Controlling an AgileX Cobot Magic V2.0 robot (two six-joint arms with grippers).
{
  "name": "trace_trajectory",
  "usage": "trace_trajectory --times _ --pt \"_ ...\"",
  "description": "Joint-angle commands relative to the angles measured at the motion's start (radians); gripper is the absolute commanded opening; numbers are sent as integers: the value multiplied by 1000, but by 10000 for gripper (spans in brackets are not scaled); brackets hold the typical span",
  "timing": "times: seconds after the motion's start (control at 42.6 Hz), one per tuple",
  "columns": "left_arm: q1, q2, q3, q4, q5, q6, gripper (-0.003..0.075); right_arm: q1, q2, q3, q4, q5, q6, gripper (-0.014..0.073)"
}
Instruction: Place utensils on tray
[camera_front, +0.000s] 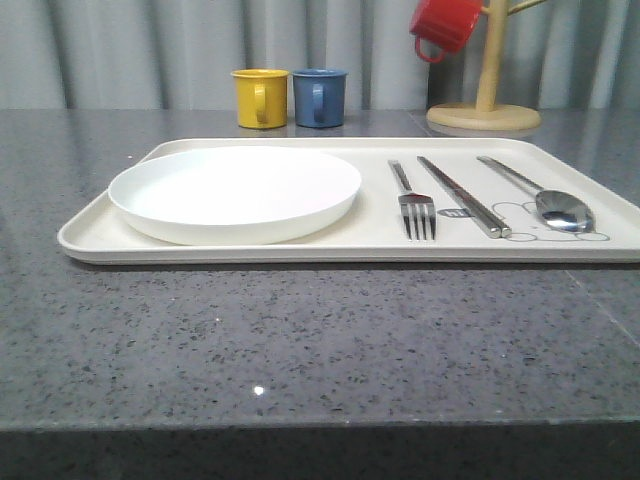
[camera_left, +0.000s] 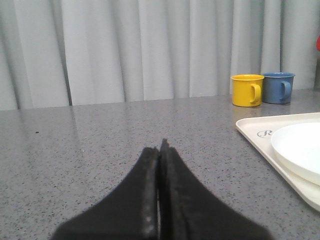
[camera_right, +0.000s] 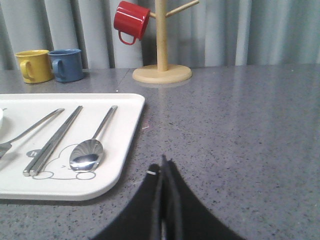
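The cream tray (camera_front: 350, 245) lies across the grey table. On its right half rest three shiny utensils side by side: a fork (camera_front: 416, 208), a pair of chopsticks (camera_front: 462, 195) and a spoon (camera_front: 550, 200). The right wrist view shows the same chopsticks (camera_right: 54, 140), spoon (camera_right: 90, 150) and fork handle (camera_right: 35, 127) on the tray (camera_right: 120, 145). My right gripper (camera_right: 163, 162) is shut and empty, low over the table just beside the tray's edge. My left gripper (camera_left: 160, 147) is shut and empty over bare table, apart from the tray's corner (camera_left: 265, 145).
A round white plate (camera_front: 235, 192) fills the tray's left half. A yellow mug (camera_front: 260, 97) and a blue mug (camera_front: 319, 96) stand behind the tray. A wooden mug tree (camera_front: 485, 100) at the back right holds a red mug (camera_front: 445, 25). Curtains close off the back.
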Motion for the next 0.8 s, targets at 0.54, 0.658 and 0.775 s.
trace_trajectory --times 0.54,0.658,0.775 --pt "-5 -22 15 2 -82 -10 -20 -7 -15 0 -18 -100 27 -67" --pt "-5 -22 15 2 -82 -10 -20 -7 -15 0 -18 -100 27 -67" --pt "-5 -22 15 2 -82 -10 -20 -7 -15 0 -18 -100 27 -67"
